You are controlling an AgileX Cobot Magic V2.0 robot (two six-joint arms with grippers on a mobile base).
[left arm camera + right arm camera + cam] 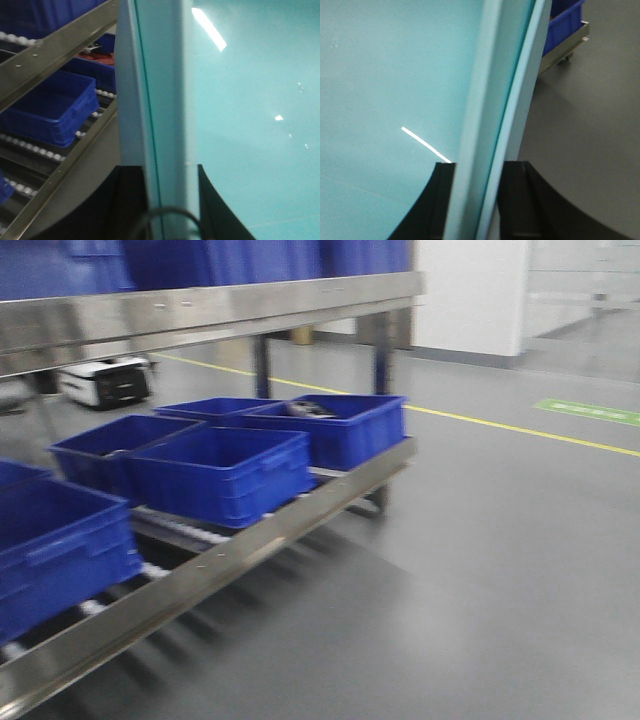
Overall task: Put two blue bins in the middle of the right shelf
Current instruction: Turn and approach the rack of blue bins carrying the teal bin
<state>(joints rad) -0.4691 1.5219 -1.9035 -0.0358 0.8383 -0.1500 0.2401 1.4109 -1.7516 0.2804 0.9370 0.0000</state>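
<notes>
The left pincer sits at the bottom of the left wrist view. Its two black fingers straddle the upright wall of a pale-blue bin and press against it on either side, so the jaws are closed onto that wall. The bin's smooth inside fills the right half of the frame. Left of the wall, dark blue crates sit on a roller rack running from lower left to upper right.

The right pincer, at the bottom of the right wrist view, grips a pale-blue wall in the same way, one black finger on each side. The tub's inside fills the left half. Whether this is the same tub or a second one, I cannot tell. In the upper right corner a dark crate rests on a rack end above the grey floor.

The blurred front view shows neither pincer nor pale bin. It shows dark crates on the lower rack at left, a steel shelf above them, and a yellow line across the floor at right.
</notes>
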